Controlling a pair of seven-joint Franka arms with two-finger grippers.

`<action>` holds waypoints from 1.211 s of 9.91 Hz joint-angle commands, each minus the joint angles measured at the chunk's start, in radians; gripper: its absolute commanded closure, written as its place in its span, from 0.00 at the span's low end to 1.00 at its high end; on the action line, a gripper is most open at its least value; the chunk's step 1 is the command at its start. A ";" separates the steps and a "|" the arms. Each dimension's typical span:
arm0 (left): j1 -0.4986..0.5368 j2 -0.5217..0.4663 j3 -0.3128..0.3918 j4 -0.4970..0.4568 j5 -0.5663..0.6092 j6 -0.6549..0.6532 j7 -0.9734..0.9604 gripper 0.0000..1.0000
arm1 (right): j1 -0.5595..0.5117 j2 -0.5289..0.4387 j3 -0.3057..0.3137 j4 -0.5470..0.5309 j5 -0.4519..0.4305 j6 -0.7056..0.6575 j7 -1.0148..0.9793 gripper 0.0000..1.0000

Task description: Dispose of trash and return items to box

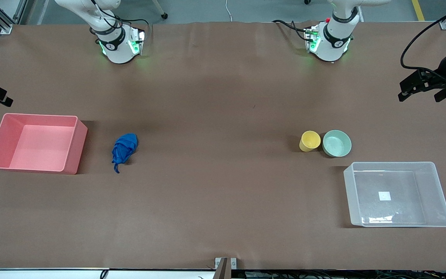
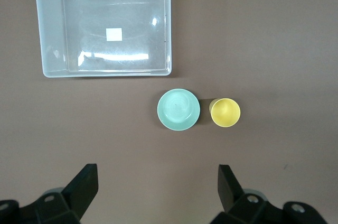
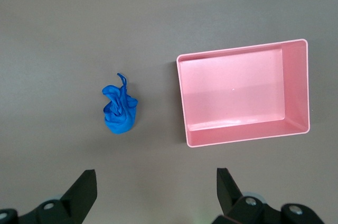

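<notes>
Nothing is done yet, as far as I can judge. The blue wad (image 1: pixel 124 149) lies on the bare table (image 1: pixel 215 182), just beside the pink bin (image 1: pixel 70 159) on the side toward the left arm's end, not touching it. Its thin tail points toward the front camera. The yellow cup (image 1: pixel 309 140) and the mint bowl (image 1: pixel 337 143) stand upright side by side, very close together, the bowl toward the left arm's end. Both sit a little farther from the front camera than the clear box (image 1: pixel 441 201), which is near them but apart.

So three moves are left, by my reckoning: wad into the pink bin, then cup and bowl into the clear box.

Containers: the pink bin is empty, I see only its floor. The clear box holds nothing but the small white label (image 1: pixel 385 196) on its floor. Cup and bowl look empty too.

My left gripper (image 2: pixel 158 184) hangs high over the table near the cup and bowl, fingers spread wide with nothing between them. My right gripper (image 3: pixel 157 184) hangs high over the table near the wad and pink bin, fingers likewise wide apart and empty. Neither arm has started down toward anything, so both look to be waiting.
</notes>
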 commanded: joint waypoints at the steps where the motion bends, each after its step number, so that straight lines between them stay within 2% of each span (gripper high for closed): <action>1: -0.009 -0.004 0.011 -0.043 0.013 0.021 0.006 0.00 | -0.009 -0.016 0.012 0.052 -0.032 -0.040 -0.012 0.00; 4: -0.007 0.016 0.012 -0.035 0.013 0.024 0.008 0.01 | 0.015 -0.016 0.013 0.048 -0.035 -0.058 0.002 0.00; 6: -0.005 0.025 0.012 -0.063 0.013 0.045 0.009 0.02 | 0.018 -0.014 0.012 0.039 -0.032 -0.060 0.003 0.00; 8: -0.008 0.026 0.005 -0.214 0.019 0.181 0.011 0.02 | 0.065 0.006 0.013 -0.004 -0.021 -0.025 0.006 0.00; 9: -0.010 0.029 -0.002 -0.312 0.021 0.273 0.014 0.03 | 0.108 0.018 0.013 -0.079 -0.021 0.047 0.022 0.00; 10: -0.015 0.029 -0.002 -0.401 0.021 0.362 0.014 0.04 | 0.163 0.027 0.013 -0.195 -0.023 0.169 0.077 0.00; 12: -0.008 0.042 -0.002 -0.608 0.021 0.634 0.014 0.04 | 0.230 0.079 0.012 -0.397 -0.026 0.417 0.105 0.00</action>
